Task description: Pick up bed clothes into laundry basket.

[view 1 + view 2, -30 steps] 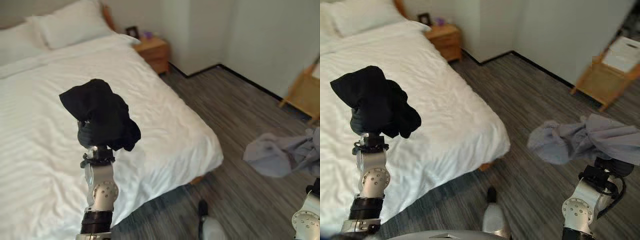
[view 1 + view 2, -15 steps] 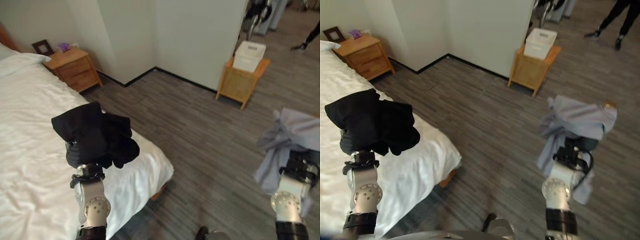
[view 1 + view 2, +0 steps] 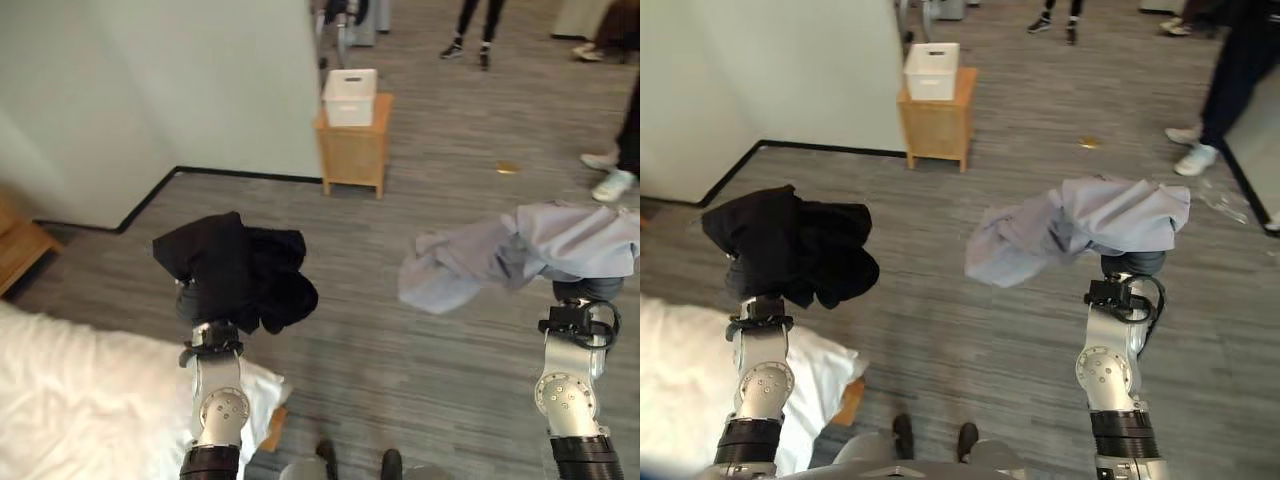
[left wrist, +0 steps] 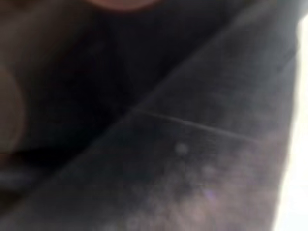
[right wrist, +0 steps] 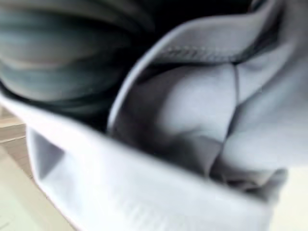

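Black garment point(image 3: 240, 270): bunched in a soft heap over my left hand point(image 3: 198, 303), raised above the floor just past the bed corner. I judge it light and limp; loose folds hang off the inner side and could slide if I tip the wrist.

Grey garment point(image 3: 1080, 228): draped over my right hand point(image 3: 1132, 266), one long tail trailing toward the middle, well clear of the floor. Thin, soft cloth by the look of it, likely slippery and apt to snag.

Left hand: buried under the black cloth; I cannot tell how my fingers sit. My left wrist view gives dark fabric pressed close.

Right hand: its dark cover peeks out below the grey cloth; fingers hidden, so I cannot tell their set.

Where to hold: I judge the thick bunched middle of each piece safest, not a hem or sleeve.

Bed point(image 3: 70, 410): white corner at my lower left.

Wooden stand point(image 3: 352, 150): by the wall ahead, a white box point(image 3: 349, 96) on top.

People: legs and shoes point(image 3: 604, 170) at the far side.
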### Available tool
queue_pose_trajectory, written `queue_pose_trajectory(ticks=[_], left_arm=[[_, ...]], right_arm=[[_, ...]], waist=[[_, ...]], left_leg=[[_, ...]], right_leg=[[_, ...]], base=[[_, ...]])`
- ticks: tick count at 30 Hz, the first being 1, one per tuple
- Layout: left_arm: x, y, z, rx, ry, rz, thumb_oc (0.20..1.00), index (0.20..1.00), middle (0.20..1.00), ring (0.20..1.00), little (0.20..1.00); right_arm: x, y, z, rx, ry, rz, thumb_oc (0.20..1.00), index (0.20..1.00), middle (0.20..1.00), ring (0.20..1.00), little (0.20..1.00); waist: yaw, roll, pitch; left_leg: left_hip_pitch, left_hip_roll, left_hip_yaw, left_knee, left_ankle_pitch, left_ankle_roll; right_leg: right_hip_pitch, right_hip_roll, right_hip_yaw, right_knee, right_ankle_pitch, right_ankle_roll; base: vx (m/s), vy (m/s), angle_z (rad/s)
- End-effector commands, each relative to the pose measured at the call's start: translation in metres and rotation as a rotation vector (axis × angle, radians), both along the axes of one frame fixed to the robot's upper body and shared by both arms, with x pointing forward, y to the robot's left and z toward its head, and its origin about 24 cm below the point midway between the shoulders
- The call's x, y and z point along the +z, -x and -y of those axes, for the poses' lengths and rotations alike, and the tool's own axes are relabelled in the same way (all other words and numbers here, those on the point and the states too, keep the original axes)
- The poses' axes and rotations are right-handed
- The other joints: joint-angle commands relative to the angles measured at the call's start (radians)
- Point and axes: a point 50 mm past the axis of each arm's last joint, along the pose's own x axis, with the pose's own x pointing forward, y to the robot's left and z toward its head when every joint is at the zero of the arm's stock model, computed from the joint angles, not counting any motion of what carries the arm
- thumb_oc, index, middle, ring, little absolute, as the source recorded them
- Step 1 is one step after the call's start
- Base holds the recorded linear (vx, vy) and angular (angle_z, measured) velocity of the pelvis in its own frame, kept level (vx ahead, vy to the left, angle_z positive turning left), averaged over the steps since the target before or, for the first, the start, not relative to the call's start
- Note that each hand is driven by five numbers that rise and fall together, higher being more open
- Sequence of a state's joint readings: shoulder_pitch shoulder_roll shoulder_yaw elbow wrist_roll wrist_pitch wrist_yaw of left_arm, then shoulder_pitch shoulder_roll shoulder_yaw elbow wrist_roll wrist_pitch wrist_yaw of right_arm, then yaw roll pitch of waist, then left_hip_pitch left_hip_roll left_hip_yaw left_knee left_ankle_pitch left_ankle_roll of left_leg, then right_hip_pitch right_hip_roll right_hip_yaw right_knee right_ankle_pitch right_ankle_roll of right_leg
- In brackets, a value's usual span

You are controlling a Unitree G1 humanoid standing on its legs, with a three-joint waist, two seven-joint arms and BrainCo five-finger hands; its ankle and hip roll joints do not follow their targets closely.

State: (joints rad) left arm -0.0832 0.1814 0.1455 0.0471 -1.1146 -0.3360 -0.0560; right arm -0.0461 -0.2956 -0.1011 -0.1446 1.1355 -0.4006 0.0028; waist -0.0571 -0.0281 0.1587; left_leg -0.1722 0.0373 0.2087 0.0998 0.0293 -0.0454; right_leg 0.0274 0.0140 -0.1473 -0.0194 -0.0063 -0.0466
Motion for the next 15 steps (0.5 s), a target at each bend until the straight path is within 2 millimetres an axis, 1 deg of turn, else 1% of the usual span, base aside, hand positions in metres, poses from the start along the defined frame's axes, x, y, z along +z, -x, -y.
queue_pose_trajectory(ticks=[1,2,3,5,6,7,8,11,12,13,14,15], left_arm=[[0.056,0.009,-0.023,0.099,-0.188,0.226,0.2,0.2,0.2,0.2,0.2],[0.056,0.009,-0.023,0.099,-0.188,0.226,0.2,0.2,0.2,0.2,0.2],[0.062,0.012,-0.03,0.137,-0.205,0.241,0.2,0.2,0.2,0.2,0.2],[0.063,0.017,-0.037,0.167,-0.211,0.244,0.2,0.2,0.2,0.2,0.2],[0.063,0.018,-0.037,0.167,-0.211,0.243,0.2,0.2,0.2,0.2,0.2],[0.058,0.028,-0.05,0.241,-0.22,0.208,0.2,0.2,0.2,0.2,0.2],[0.058,0.028,-0.05,0.242,-0.22,0.207,0.2,0.2,0.2,0.2,0.2],[0.055,0.036,-0.059,0.287,-0.221,0.189,0.2,0.2,0.2,0.2,0.2],[0.054,0.037,-0.061,0.299,-0.219,0.184,0.2,0.2,0.2,0.2,0.2],[0.054,0.038,-0.063,0.31,-0.221,0.175,0.2,0.2,0.2,0.2,0.2],[0.052,0.038,-0.065,0.321,-0.237,0.154,0.2,0.2,0.2,0.2,0.2],[0.046,0.038,-0.065,0.33,-0.251,0.115,0.2,0.2,0.2,0.2,0.2]], right_arm=[[0.034,-0.003,-0.005,0.014,0.086,0.172,0.2,0.2,0.2,0.2,0.2],[0.034,-0.003,-0.005,0.014,0.086,0.172,0.2,0.2,0.2,0.2,0.2],[0.028,0.003,0.001,-0.018,0.075,0.152,0.2,0.2,0.2,0.2,0.2],[0.025,0.005,0.004,-0.03,0.074,0.138,0.2,0.2,0.2,0.2,0.2],[0.024,0.005,0.004,-0.029,0.074,0.138,0.2,0.2,0.2,0.2,0.2],[0.021,0.003,0.005,-0.03,0.071,0.12,0.2,0.2,0.2,0.2,0.2],[0.021,0.003,0.005,-0.03,0.071,0.119,0.2,0.2,0.2,0.2,0.2],[0.025,0.001,0.005,-0.04,0.082,0.127,0.2,0.2,0.2,0.2,0.2],[0.027,0.0,0.004,-0.042,0.087,0.132,0.2,0.2,0.2,0.2,0.2],[0.031,0.0,0.002,-0.042,0.103,0.145,0.2,0.2,0.2,0.2,0.2],[0.034,0.002,0.0,-0.043,0.119,0.154,0.2,0.2,0.2,0.2,0.2],[0.036,0.003,0.0,-0.052,0.126,0.161,0.2,0.2,0.2,0.2,0.2]], waist=[[0.028,-0.003,-0.03],[0.028,-0.003,-0.03],[0.029,-0.006,-0.041],[0.031,-0.01,-0.049],[0.03,-0.011,-0.048],[0.05,-0.012,-0.047],[0.051,-0.012,-0.047],[0.076,-0.004,-0.049],[0.084,0.004,-0.046],[0.086,0.012,-0.038],[0.082,0.015,-0.027],[0.072,0.015,-0.014]], left_leg=[[0.141,-0.004,0.038,-0.117,0.031,-0.009],[0.141,-0.004,0.038,-0.117,0.031,-0.009],[0.164,-0.009,0.042,-0.134,0.036,-0.006],[0.181,-0.019,0.039,-0.132,0.021,0.003],[0.183,-0.02,0.039,-0.132,0.02,0.004],[0.192,-0.037,0.043,-0.119,-0.002,0.017],[0.193,-0.037,0.044,-0.119,-0.002,0.018],[0.2,-0.056,0.043,-0.117,-0.016,0.034],[0.201,-0.06,0.044,-0.115,-0.023,0.043],[0.211,-0.062,0.043,-0.113,-0.036,0.053],[0.221,-0.069,0.04,-0.111,-0.046,0.065],[0.237,-0.073,0.037,-0.114,-0.057,0.07]], right_leg=[[0.031,-0.077,0.027,-0.068,0.049,0.155],[0.031,-0.077,0.027,-0.068,0.049,0.155],[0.043,-0.085,0.013,-0.068,0.043,0.153],[0.054,-0.088,0.008,-0.061,0.035,0.149],[0.057,-0.089,0.007,-0.061,0.034,0.149],[0.067,-0.101,-0.009,-0.037,0.019,0.15],[0.067,-0.101,-0.008,-0.035,0.018,0.15],[0.058,-0.119,-0.031,0.015,-0.002,0.159],[0.038,-0.13,-0.045,0.079,-0.014,0.165],[-0.009,-0.149,-0.055,0.179,-0.009,0.176],[-0.071,-0.168,-0.053,0.294,0.014,0.199],[-0.116,-0.176,-0.046,0.358,0.061,0.222]], base=[[0.04,0.071,-0.62],[0.13,0.059,-0.37],[0.15,0.044,-0.18],[0.15,0.043,0.02],[0.16,0.07,0.27],[0.11,0.06,0.26],[0.15,0.08,0.11],[0.1,0.073,0.04],[0.11,0.114,0.03],[0.11,0.133,0.03],[0.13,0.12,0.05],[0.14,0.097,-0.03]])
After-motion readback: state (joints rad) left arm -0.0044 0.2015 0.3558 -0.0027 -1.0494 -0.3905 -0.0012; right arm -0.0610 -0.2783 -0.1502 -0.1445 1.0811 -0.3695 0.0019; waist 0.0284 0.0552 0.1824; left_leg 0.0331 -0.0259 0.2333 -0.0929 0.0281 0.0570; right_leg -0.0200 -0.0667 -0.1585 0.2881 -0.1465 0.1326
